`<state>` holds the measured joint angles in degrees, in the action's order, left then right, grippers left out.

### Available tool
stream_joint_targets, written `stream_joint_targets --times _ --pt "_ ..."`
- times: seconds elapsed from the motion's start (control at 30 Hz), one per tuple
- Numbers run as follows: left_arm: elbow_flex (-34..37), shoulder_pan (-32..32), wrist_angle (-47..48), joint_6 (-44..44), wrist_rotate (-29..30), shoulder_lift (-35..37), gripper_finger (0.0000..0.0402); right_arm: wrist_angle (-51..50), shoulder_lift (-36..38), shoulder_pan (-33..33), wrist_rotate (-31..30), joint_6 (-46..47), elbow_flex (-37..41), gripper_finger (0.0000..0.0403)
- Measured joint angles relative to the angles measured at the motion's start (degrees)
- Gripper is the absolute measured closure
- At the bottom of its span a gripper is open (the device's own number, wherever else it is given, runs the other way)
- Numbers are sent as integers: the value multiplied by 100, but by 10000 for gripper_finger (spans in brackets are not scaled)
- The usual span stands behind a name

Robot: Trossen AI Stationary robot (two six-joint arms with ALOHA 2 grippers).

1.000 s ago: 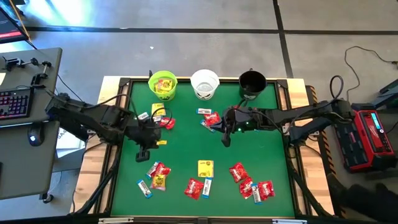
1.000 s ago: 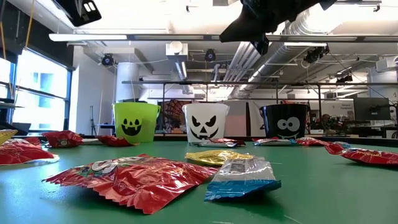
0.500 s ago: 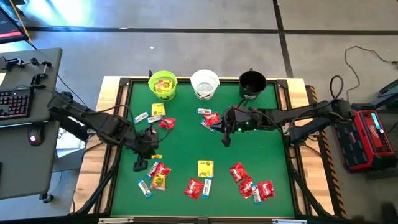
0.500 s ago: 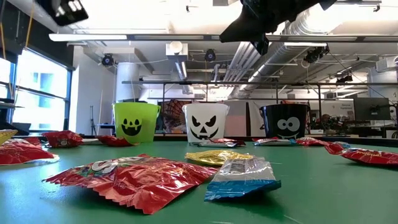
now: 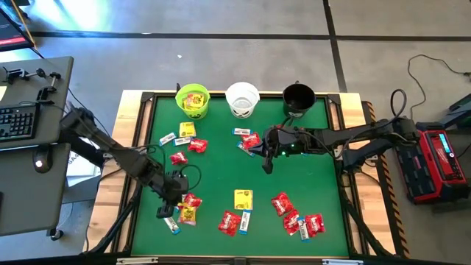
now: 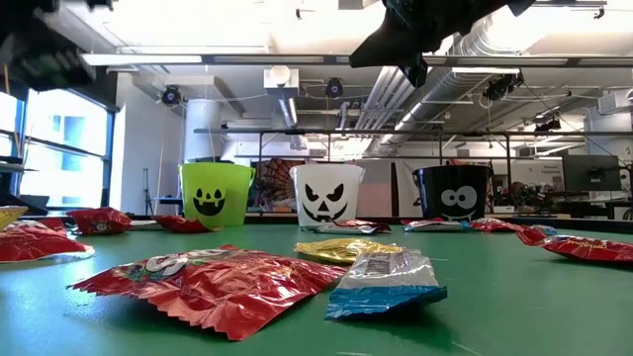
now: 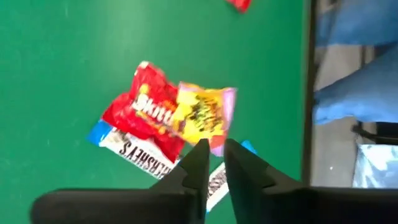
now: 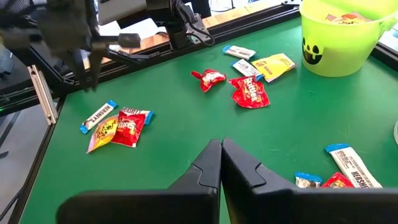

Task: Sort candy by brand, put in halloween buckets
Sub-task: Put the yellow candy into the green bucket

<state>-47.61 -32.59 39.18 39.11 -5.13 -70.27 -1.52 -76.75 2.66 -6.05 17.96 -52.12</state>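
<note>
Three halloween buckets stand along the far edge: lime green (image 5: 193,100) with yellow packets inside, white (image 5: 242,99) and black (image 5: 298,99). Candy lies scattered on the green table. At the near left a red packet (image 7: 146,115), a yellow packet (image 7: 202,115) and a blue-and-white bar (image 7: 140,152) lie overlapping. My left gripper (image 7: 216,163) hovers just above that pile (image 5: 188,210), pointing steeply down. Its fingers stand a narrow gap apart with nothing between them. My right gripper (image 8: 221,146) hangs shut and empty above the table's middle (image 5: 267,166).
More candy lies about: a yellow packet (image 5: 243,199) and red packets (image 5: 282,203) toward the near edge, a few pieces (image 5: 184,136) in front of the green bucket, and red and blue-and-white ones (image 5: 249,138) beside my right gripper. A raised dark frame (image 5: 140,169) rims the table.
My left gripper has swung toward the table's near left corner and gone down, from near the table's left middle to just over the red, yellow and blue-and-white pile. The candy and my right arm have stayed where they were.
</note>
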Motion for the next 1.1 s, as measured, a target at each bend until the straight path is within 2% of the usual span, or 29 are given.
stream_joint_targets --times 0.23,0.4,0.9,1.0,1.1 --pt "145 -54 -235 353 68 -555 286 -2 0 0 -1 0 0 403" --pt "305 -54 -696 582 -166 -856 257 -2 0 0 -1 0 0 403" --pt "305 -45 -902 788 -331 -1677 257 -51 0 0 -1 0 0 403" --pt "305 -30 -1020 929 -334 -1677 268 -104 0 0 -2 0 0 403" --pt "305 0 -1132 1032 -331 -1677 297 -130 0 0 -1 9 0 403"
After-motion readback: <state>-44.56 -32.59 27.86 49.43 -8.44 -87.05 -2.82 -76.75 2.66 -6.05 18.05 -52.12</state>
